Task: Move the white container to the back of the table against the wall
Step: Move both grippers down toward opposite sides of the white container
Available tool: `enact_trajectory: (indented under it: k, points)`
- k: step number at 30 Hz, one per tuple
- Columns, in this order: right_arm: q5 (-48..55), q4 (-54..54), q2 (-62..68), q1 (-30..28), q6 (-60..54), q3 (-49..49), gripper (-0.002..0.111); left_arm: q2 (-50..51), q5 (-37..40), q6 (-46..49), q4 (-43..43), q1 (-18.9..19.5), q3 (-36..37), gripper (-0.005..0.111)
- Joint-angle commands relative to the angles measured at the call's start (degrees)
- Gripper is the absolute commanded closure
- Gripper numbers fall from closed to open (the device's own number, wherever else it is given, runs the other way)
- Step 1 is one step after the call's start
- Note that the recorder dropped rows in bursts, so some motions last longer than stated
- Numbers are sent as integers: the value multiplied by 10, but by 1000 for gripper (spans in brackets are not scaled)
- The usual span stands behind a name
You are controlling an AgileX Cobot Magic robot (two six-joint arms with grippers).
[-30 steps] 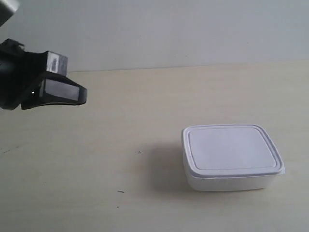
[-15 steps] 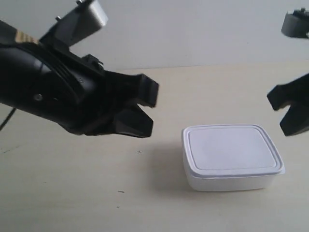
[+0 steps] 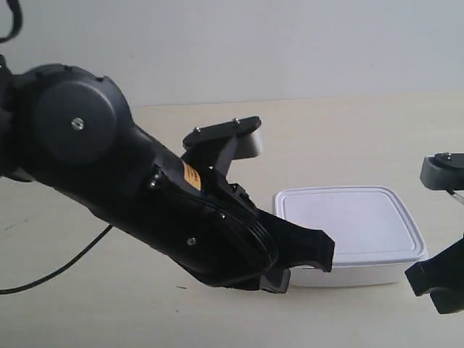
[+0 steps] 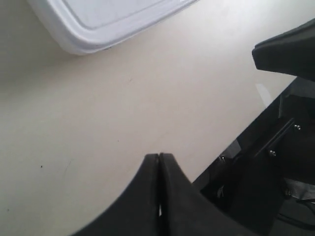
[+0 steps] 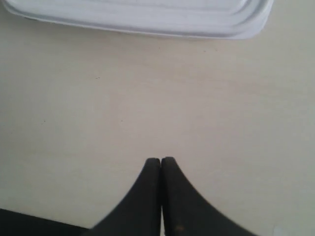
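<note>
Both closed, empty | left claw (image 4: pixel 159 156), right claw (image 5: pixel 161 160) | white container (image 3: pixel 348 221) seemingly untouched

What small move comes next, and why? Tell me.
Probably ease the left gripper and right gripper, both shut, forward until their tips meet the container's near side. Each wrist view shows bare table between tips and container, which sits well short of the wall.

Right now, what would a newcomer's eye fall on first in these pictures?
The bulky black arm at the exterior view's left dominates, reaching low over the table toward the white container, which sits lidded right of centre. In the wrist views the left claw and the right claw are both shut, tips above bare table short of the container.
</note>
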Motion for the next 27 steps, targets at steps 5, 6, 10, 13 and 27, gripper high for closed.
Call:
enact_trajectory:
  k: [5, 6, 10, 13, 27]
  points:
    - [-94, 3, 67, -2, -11, 24, 108, 51, -25, 61, -92, -4, -4, 107]
    - [-101, 3, 76, -2, -11, 24, 108, 55, -29, 72, -107, -8, -4, 107]
    - [-124, 6, 107, -2, -11, 24, 108, 82, -60, 101, -152, -22, -4, 107]
    - [-137, 8, 117, -4, -11, 24, 108, 102, -74, 101, -154, -30, -4, 107]
    - [-152, 24, 149, -53, -26, 23, 108, 193, -116, 106, -156, -32, -59, 107]
